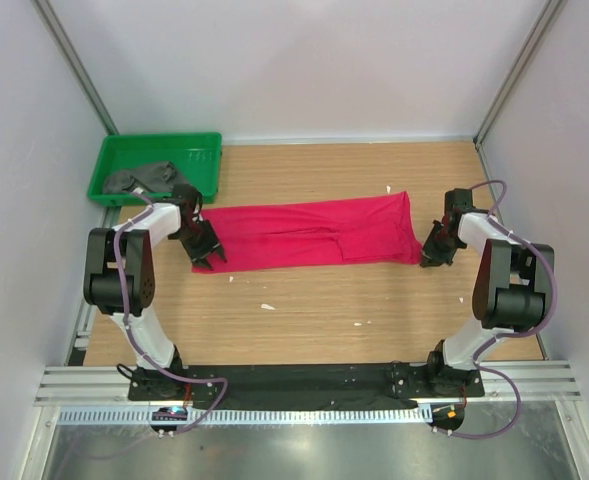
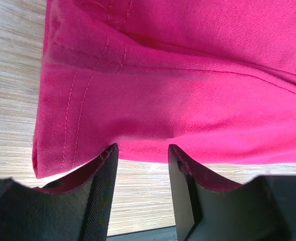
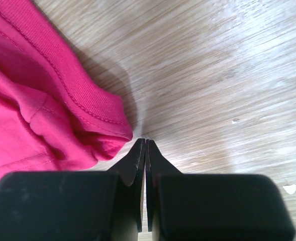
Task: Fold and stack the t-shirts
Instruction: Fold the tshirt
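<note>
The red t-shirt (image 1: 314, 232) lies on the table as a long band folded lengthwise, its hemmed end (image 2: 67, 115) to the left. My left gripper (image 1: 207, 255) is at that left end, open, its fingertips (image 2: 110, 150) right at the cloth's near edge with bare wood between them. My right gripper (image 1: 436, 252) stands at the shirt's right near corner (image 3: 107, 135), shut on nothing, tips (image 3: 145, 141) just beside the cloth. The dark grey t-shirt (image 1: 144, 178) lies crumpled in the green tray.
The green tray (image 1: 199, 143) sits at the back left corner of the wooden table (image 1: 304, 310). Small white specks (image 1: 267, 306) dot the wood. White walls close in the back and both sides.
</note>
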